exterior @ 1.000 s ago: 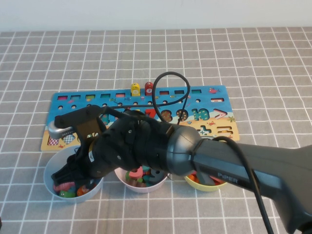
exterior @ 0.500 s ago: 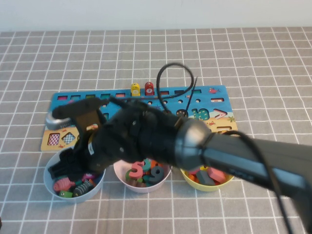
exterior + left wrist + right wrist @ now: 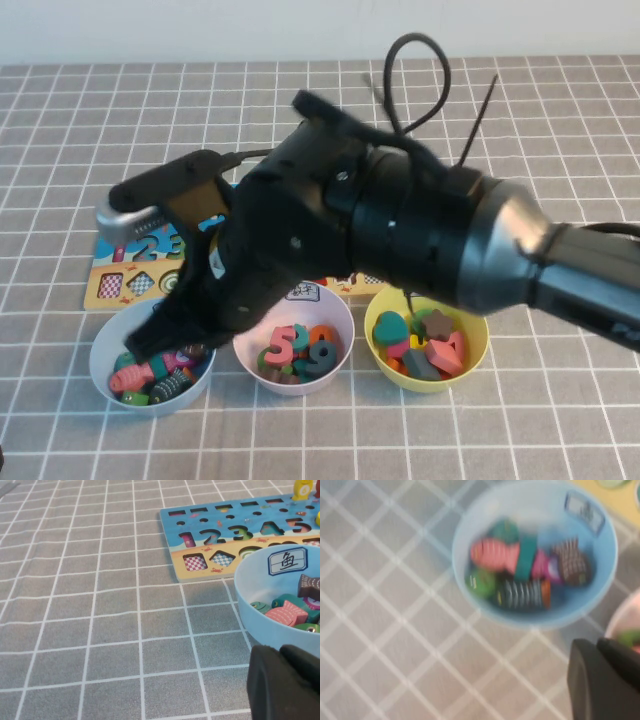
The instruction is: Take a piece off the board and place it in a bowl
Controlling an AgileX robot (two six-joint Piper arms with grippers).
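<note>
The pale blue bowl [image 3: 100, 366] stands at the front left and holds several fish pegs. Among them lies the piece [image 3: 572, 562], a dark striped fish on the side farthest from the bowl's white label. My right gripper [image 3: 150, 340] hovers above the bowl [image 3: 470, 535], shut and empty [image 3: 597, 647]. The arm hides most of the board [image 3: 128, 256]. My left gripper [image 3: 280, 652] is shut, low beside the bowl [image 3: 250, 615], a little way in front of the board [image 3: 225, 535].
A pink-white bowl [image 3: 345, 320] of number pieces and a yellow bowl [image 3: 480, 350] of shape pieces stand to the right of the blue one. A dark brown fish [image 3: 172, 383] and a pink fish [image 3: 130, 378] lie in the blue bowl. A yellow peg [image 3: 302, 487] stands on the board.
My right gripper opened over the blue bowl, then shut and lifted clear of it. The arm has swung up and back, now covering most of the board.
</note>
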